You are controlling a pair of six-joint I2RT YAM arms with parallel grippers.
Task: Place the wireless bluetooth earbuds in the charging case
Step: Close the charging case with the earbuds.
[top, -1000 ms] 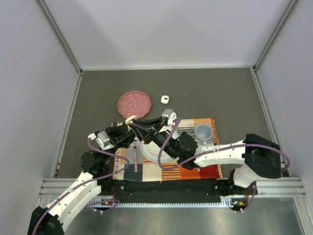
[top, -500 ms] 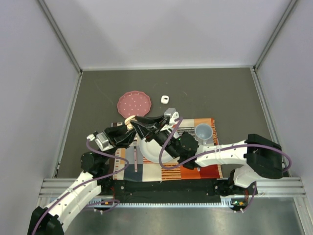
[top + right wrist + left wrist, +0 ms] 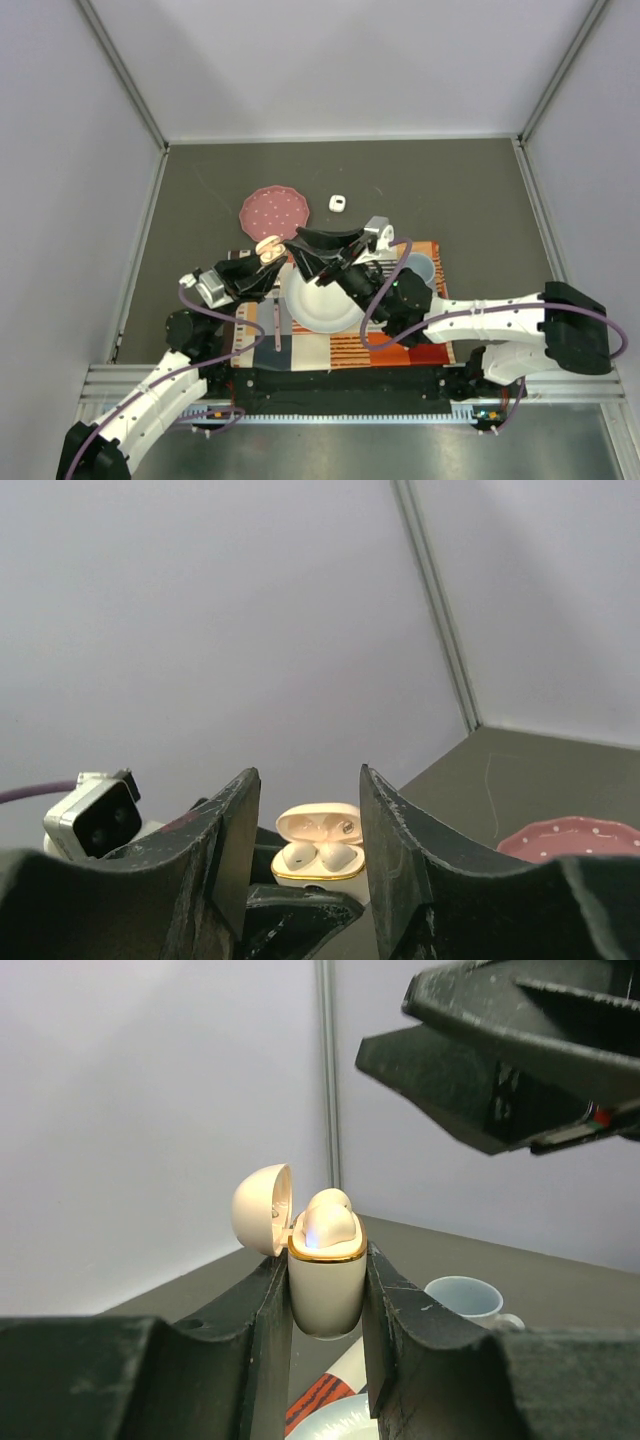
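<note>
My left gripper (image 3: pixel 266 250) is shut on the pale peach charging case (image 3: pixel 326 1285) and holds it upright above the mat, lid (image 3: pixel 262 1210) open. Two peach earbuds (image 3: pixel 318 857) sit side by side in the case; they also show in the left wrist view (image 3: pixel 327 1222). The case shows small in the top view (image 3: pixel 268 244). My right gripper (image 3: pixel 300 250) is open and empty, just right of the case and apart from it. In the right wrist view (image 3: pixel 305 780) the case (image 3: pixel 318 865) shows between its spread fingers.
A white plate (image 3: pixel 320 305) and a pale blue cup (image 3: pixel 418 268) stand on a striped orange mat (image 3: pixel 400 350). A pink dotted plate (image 3: pixel 273 210) and a small white object (image 3: pixel 338 202) lie farther back on the grey table.
My right gripper has drawn back to the right, away from the case, uncovering more of the white plate. The left gripper still holds the case in place.
</note>
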